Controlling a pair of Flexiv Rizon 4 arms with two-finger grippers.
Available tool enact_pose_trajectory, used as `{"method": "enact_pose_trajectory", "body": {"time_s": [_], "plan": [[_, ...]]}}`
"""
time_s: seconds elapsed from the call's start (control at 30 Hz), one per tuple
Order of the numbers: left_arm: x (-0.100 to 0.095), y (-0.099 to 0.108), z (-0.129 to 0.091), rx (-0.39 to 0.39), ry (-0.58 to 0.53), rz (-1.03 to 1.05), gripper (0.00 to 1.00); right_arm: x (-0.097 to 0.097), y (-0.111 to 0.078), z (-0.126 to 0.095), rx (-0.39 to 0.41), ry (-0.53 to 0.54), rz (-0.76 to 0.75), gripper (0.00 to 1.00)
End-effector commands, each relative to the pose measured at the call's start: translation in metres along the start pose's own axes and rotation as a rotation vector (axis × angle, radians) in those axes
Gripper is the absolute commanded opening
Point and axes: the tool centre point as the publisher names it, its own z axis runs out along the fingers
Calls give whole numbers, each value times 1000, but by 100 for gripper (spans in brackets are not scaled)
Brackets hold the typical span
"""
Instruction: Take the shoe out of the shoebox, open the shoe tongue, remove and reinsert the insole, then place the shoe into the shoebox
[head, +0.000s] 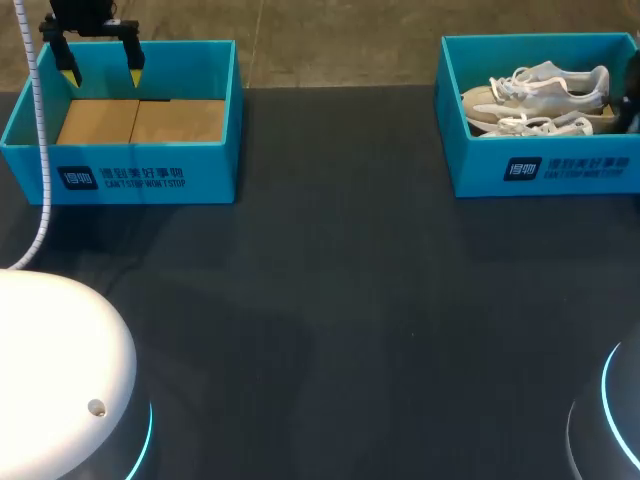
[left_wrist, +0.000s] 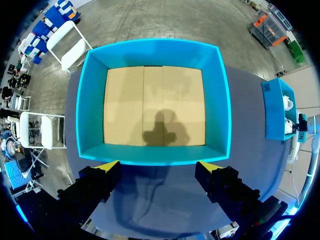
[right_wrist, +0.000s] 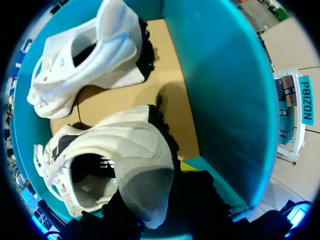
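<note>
Turquoise shoebox (head: 545, 170) upper right, pale grey-white shoes (head: 535, 95) inside; twin turquoise box (head: 120, 175) upper left, tan floor; black table (head: 330, 330).

The near shoe (right_wrist: 125, 155) covers most of the right tool (right_wrist: 152, 195), its grip unreadable.

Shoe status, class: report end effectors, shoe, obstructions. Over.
Left end effector open over empty box. Right end effector at shoe heel, grip unclear. Shoe in shoebox beside second shoe.

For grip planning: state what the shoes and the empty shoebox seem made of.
Shoes: probably smooth synthetic leather, off-white, faint sheen, stitched panels. Empty shoebox: floor looks like matte tan cardboard with flap seams; teal walls smooth, possibly coated board or plastic.
</note>
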Motion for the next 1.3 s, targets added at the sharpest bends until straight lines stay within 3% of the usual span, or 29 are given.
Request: {"method": "enact_pose_trajectory", "body": {"time_s": [0.03, 0.53, 0.97, 1.3], "plan": [[0, 0, 0, 0, 0, 0, 100, 2, -13, -26, -45, -13, 11, 0], [0, 0, 0, 0, 0, 0, 100, 6, -2, -69, -99, -28, 95, 0], [0, 0, 0, 0, 0, 0, 100, 8, 10, -119, -56, -47, 167, 0], [0, 0, 0, 0, 0, 0, 100, 6, 15, -145, -83, -44, 203, 0]]}}
